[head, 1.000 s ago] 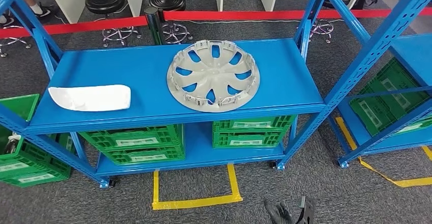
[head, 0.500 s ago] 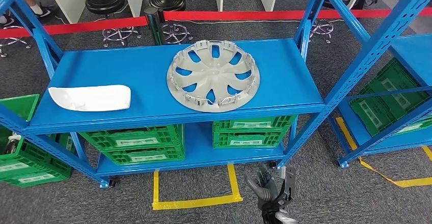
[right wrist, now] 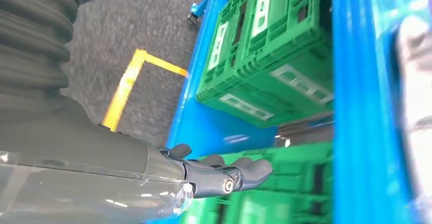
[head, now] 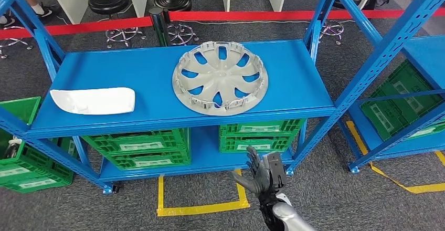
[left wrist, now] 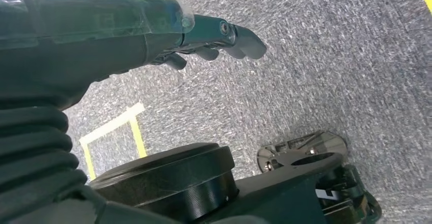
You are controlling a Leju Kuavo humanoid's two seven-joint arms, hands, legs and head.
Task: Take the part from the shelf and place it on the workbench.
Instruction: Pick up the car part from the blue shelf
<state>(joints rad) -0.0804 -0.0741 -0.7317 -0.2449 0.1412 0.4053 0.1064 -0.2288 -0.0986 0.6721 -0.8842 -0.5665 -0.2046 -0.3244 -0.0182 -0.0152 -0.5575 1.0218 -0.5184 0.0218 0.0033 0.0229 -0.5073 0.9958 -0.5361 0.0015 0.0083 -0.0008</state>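
- I see the grey wheel cover (head: 220, 77) lying flat on the upper board of the blue shelf (head: 131, 68), toward its right half, untouched.
- A white curved part (head: 92, 101) lies on the same board, well apart at the left end.
- My right hand (head: 264, 176) is raised in front of the lower level, fingers apart, holding nothing.
- My left hand (left wrist: 204, 40) hangs over grey carpet, fingers loosely extended, empty.
- Green crates (head: 141, 147) sit on the bottom board.

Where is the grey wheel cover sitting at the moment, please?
In the head view, the grey wheel cover lies flat on the blue shelf's upper level, right of centre, with the white part well off to its left.
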